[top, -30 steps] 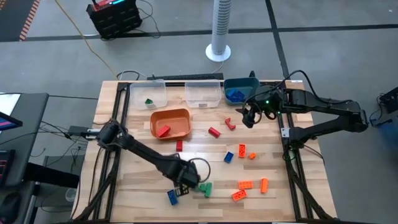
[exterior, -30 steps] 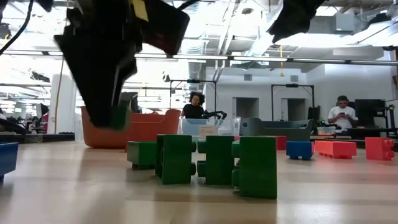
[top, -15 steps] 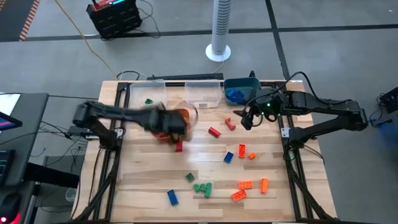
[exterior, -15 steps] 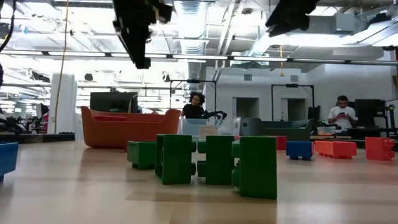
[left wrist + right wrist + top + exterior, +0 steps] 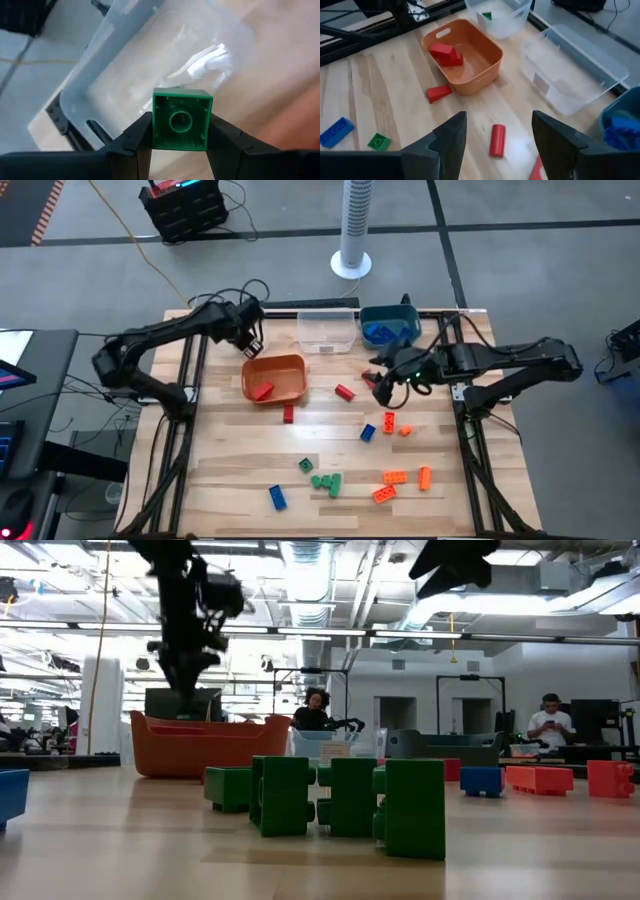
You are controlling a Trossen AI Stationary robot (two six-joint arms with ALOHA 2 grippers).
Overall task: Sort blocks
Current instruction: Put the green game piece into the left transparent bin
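Note:
My left gripper (image 5: 247, 333) is over the far-left clear bin (image 5: 125, 65), shut on a small green block (image 5: 181, 120). In the low view it hangs high (image 5: 190, 655) behind the orange bin (image 5: 205, 745). My right gripper (image 5: 383, 387) is open above the table, with its fingers either side of a red block (image 5: 497, 140) that lies flat below. Loose blocks rest on the wood: red (image 5: 288, 414), blue (image 5: 368, 432), green (image 5: 327, 482), orange (image 5: 394, 477). My left gripper pinches the green block between its two fingers, one on each of two opposite side walls (image 5: 156, 125). The block's hollow underside faces the wrist camera. It is lifted clear and hangs above the clear bin's inside.
The orange bin (image 5: 274, 378) holds a red block (image 5: 263, 391). A second clear bin (image 5: 327, 330) and a teal bin (image 5: 388, 325) with blue blocks stand along the far edge. People show in the room beyond the table.
My left gripper has risen from the green blocks at the near edge and swung fast toward the far left corner, carrying the green block past the orange bin to above the clear bin. My right gripper has moved toward the near edge and a little left.

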